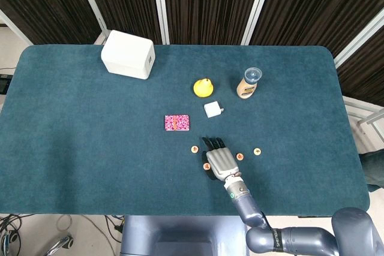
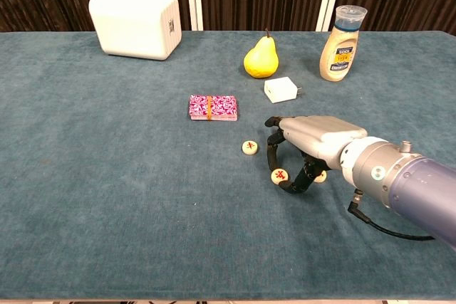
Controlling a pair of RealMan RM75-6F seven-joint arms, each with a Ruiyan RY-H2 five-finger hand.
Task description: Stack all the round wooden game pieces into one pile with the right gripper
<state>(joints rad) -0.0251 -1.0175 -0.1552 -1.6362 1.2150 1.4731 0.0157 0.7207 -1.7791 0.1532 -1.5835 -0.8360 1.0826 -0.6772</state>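
Note:
Several round wooden pieces with red marks lie on the blue table [image 1: 90,124]. One piece [image 1: 194,148] [image 2: 249,147] lies just left of my right hand [image 1: 221,160] [image 2: 313,140]. My right hand pinches a second piece [image 2: 279,175] [image 1: 205,166] between a fingertip and the thumb, tilted and low over the cloth. A third piece [image 1: 239,156] [image 2: 320,176] peeks out on the hand's right side. A fourth [image 1: 257,151] lies further right; my forearm hides it in the chest view. My left hand shows in neither view.
Behind the pieces lie a pink card deck [image 1: 177,122] [image 2: 212,107] and a white adapter [image 1: 212,110] [image 2: 282,90]. Further back stand a yellow pear [image 1: 203,87], a sauce bottle [image 1: 248,84] and a white box [image 1: 128,55].

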